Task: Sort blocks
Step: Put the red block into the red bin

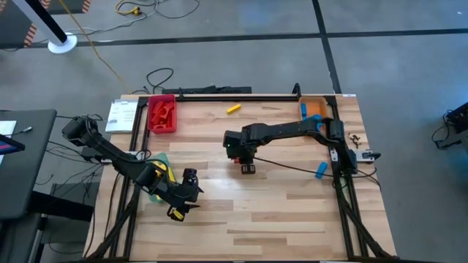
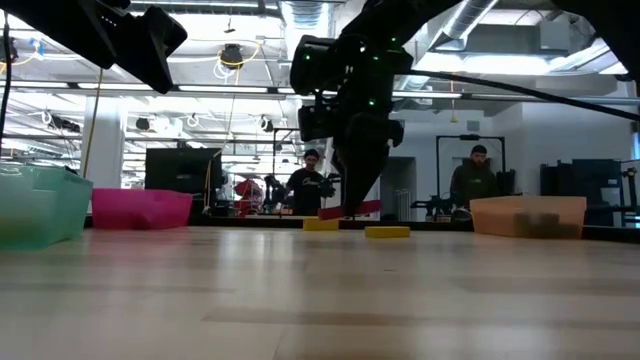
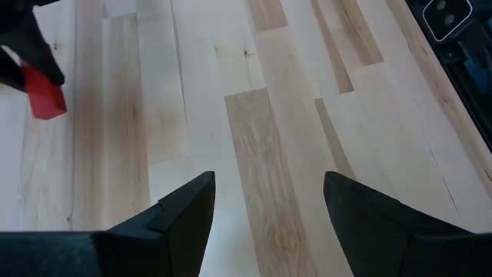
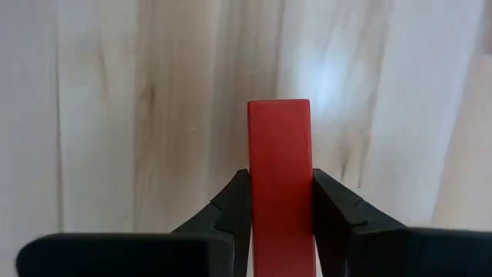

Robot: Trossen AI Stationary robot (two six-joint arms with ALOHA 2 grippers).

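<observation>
Pale wood worktop; right gripper, jaws clamped on a red block, should carry it to the left gripper; left gripper waits beside the green tray, jaws wide, empty.

Pale wooden table, red tray, orange tray, green tray, yellow block, blue block

The table is pale wood, its planks streaked in lighter and darker bands, with a black frame. The right gripper is black, and the block in it is solid red. One tray is red (pinkish from table height), another orange, a third see-through green. A loose block is yellow, another blue. The left gripper is black.
</observation>
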